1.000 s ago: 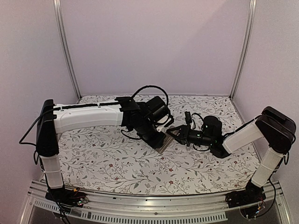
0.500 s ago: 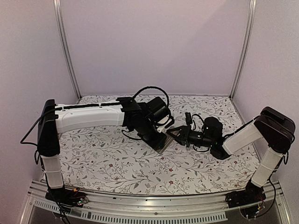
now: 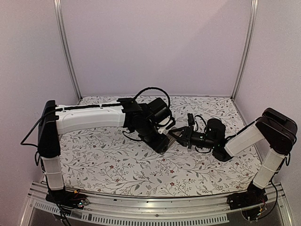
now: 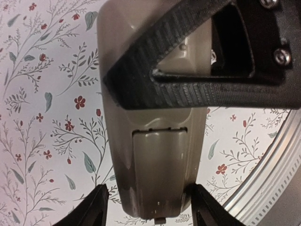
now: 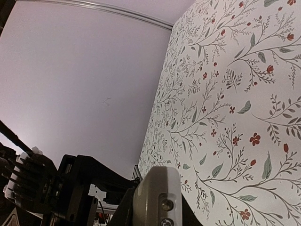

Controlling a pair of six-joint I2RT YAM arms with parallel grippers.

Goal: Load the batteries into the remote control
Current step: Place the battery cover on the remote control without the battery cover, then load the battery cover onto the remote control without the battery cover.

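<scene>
1. The right gripper is clamping the remote control (image 4: pixel 117 42) across its body, with one ribbed finger (image 4: pixel 188 94) lying over the grey-beige back. The handset is hanging in the air above the floral cloth (image 4: pixel 47 117), near the table's middle.
2. The left gripper is meeting it from the opposite side, its fingers (image 4: pixel 96 209) standing apart and straddling the remote's free end. A sliver of cloth is showing beside one finger, so it is looking more like bracketing than squeezing.
3. The back cover panel (image 4: pixel 160 174) is sitting flush on the remote, with its seam closed.
4. The batteries are showing in no view, neither between any jaws nor on the visible cloth.
5. With the cover on and no cells out, I am judging that either they are already inside and the cover is just being settled, or the opening is not yet begun. The pictures are not deciding which.
</scene>
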